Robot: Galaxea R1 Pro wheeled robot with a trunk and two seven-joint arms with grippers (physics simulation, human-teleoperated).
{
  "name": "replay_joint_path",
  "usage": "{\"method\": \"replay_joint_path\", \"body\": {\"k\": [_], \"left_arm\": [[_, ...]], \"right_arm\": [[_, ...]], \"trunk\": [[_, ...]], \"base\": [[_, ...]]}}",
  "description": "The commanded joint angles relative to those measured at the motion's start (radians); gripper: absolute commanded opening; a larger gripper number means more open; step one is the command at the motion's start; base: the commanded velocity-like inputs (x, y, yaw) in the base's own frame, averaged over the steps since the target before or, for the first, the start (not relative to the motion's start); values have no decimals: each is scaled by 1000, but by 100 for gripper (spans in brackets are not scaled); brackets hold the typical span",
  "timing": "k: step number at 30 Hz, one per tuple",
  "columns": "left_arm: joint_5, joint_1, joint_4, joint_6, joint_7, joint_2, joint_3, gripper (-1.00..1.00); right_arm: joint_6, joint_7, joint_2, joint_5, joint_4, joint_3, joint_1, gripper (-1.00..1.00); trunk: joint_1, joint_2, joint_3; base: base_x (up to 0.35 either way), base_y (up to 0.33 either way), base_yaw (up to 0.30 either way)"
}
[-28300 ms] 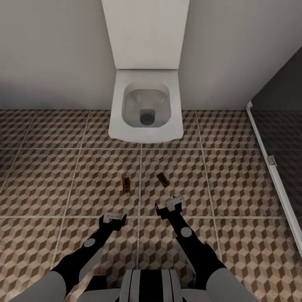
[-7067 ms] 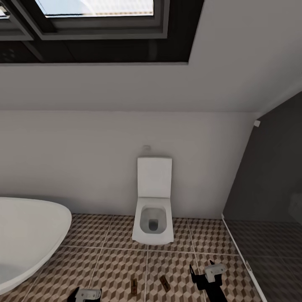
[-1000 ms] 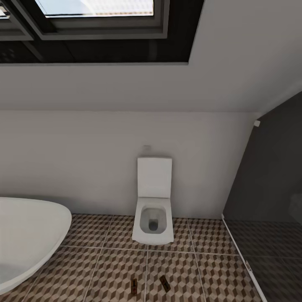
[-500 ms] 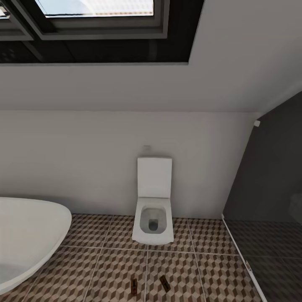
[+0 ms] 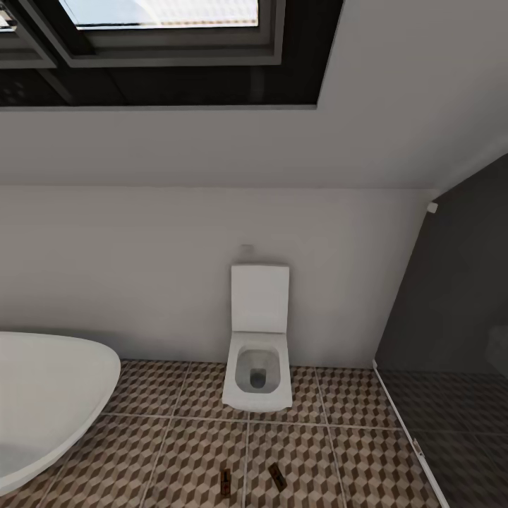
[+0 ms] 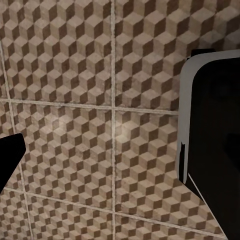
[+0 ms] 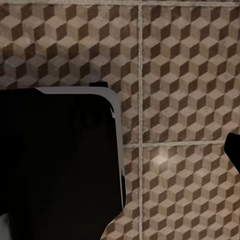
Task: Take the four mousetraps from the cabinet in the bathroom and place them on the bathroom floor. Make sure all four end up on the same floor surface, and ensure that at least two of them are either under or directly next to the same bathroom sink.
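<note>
Two mousetraps lie on the bathroom floor (image 5: 176, 451) in front of the toilet. One mousetrap (image 5: 226, 482) lies lengthwise and the other mousetrap (image 5: 277, 477) is angled beside it. Both are small dark brown boards with dark wire. The cabinet and the sink are out of view. My left gripper (image 6: 120, 165) hangs over bare tiles, with one dark fingertip (image 6: 9, 160) at the picture's edge and nothing between the fingers. My right gripper (image 7: 125, 155) is also over bare tiles, its fingertip (image 7: 233, 150) at the edge, and it holds nothing.
A white toilet (image 5: 258, 367) stands against the far wall. A white bathtub (image 5: 49, 395) curves in at the left, and a dark glass partition (image 5: 451, 317) with a pale floor rail closes the right. My black, grey-edged body (image 6: 215, 140) sits close beside each wrist.
The head view has risen from looking down at the toilet to facing the wall, and both arms have dropped low beside my body. Nothing differs over the last second.
</note>
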State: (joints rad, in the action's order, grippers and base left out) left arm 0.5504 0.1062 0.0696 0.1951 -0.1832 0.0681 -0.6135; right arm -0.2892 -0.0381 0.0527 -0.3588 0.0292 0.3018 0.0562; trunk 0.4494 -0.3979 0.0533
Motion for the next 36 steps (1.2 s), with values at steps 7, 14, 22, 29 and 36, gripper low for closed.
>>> {"method": "replay_joint_path", "body": {"k": [7, 14, 22, 29, 36], "left_arm": [[3, 1, 3, 4, -1, -1, -6, 100], [3, 1, 3, 4, -1, -1, -6, 100], [3, 1, 3, 4, -1, -1, -6, 100], [3, 1, 3, 4, -1, -1, -6, 100], [3, 1, 3, 4, -1, -1, -6, 100]], "right_arm": [[-4, -3, 0, -7, 7, 7, 1, 100], [-5, -2, -3, -9, 12, 7, 1, 100], [-5, -2, -3, -8, 14, 7, 1, 100], [-5, -2, -4, -9, 14, 7, 1, 100], [-5, -2, -4, -9, 14, 7, 1, 100]], "trunk": [[1, -2, 2], [1, -2, 2], [1, -2, 2], [1, -2, 2], [1, -2, 2]], "base": [[0, 0, 0], [0, 0, 0], [0, 0, 0], [0, 0, 0], [0, 0, 0]]}}
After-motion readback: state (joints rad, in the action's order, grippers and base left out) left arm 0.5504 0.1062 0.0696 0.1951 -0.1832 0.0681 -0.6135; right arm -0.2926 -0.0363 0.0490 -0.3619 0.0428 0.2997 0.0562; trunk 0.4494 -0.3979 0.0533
